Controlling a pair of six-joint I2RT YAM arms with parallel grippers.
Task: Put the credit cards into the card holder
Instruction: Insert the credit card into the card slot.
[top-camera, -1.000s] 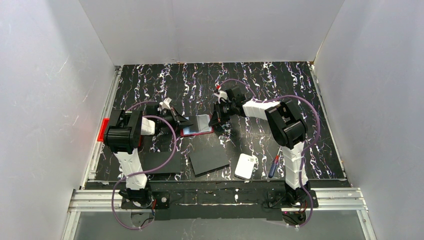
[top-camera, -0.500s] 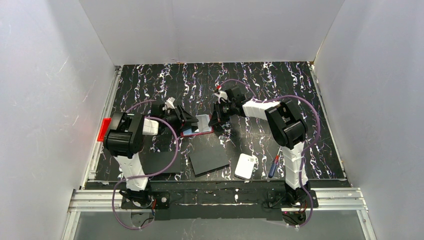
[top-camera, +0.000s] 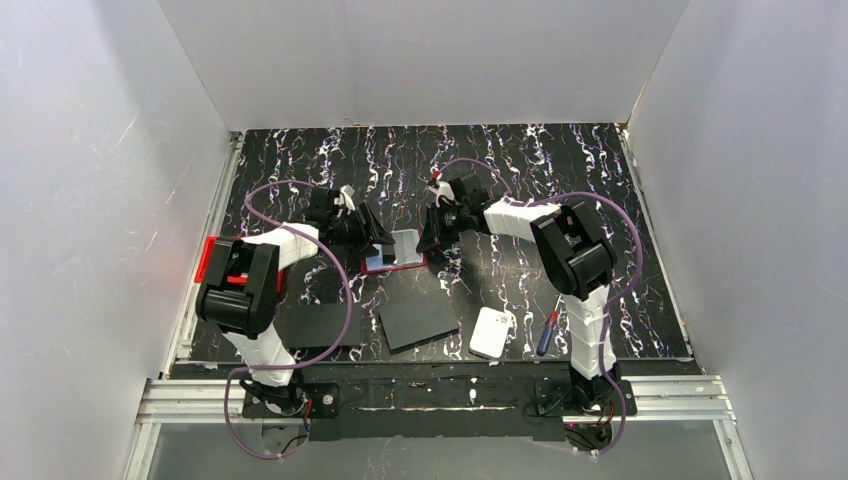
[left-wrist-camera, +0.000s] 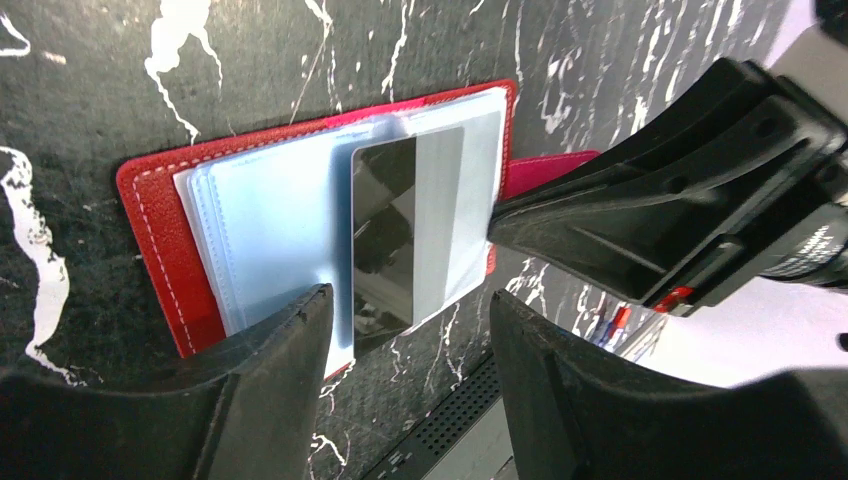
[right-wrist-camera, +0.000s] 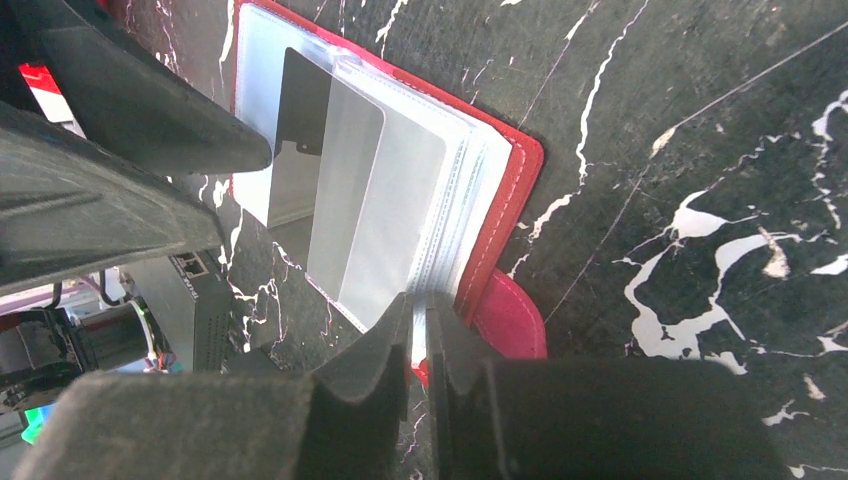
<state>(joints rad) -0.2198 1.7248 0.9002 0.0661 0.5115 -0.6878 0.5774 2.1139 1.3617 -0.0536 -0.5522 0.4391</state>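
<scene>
Left elbow has dropped back toward the base since a second ago, and the left gripper (left-wrist-camera: 408, 305) has let go of the card (left-wrist-camera: 410, 230). Its fingers are now spread, one on either side of the card's near end, not touching it. Card lies on the open card holder (left-wrist-camera: 150, 215). It looks part-way into the top clear sleeve, with the dark-stripe side sticking out. Holder is flat on the table (top-camera: 560, 160), mid-table between the two grippers. Right gripper (right-wrist-camera: 420, 310): fingers (right-wrist-camera: 375, 345) nearly together, pinching the sleeve edges on the holder's side away from the left arm. Also on the table: black sheets (top-camera: 418, 320) near the front, white pad (top-camera: 492, 332) just right of them, small tool (top-camera: 545, 333) with a red and blue handle beside the pad, red bin (top-camera: 212, 258) at the left edge.
</scene>
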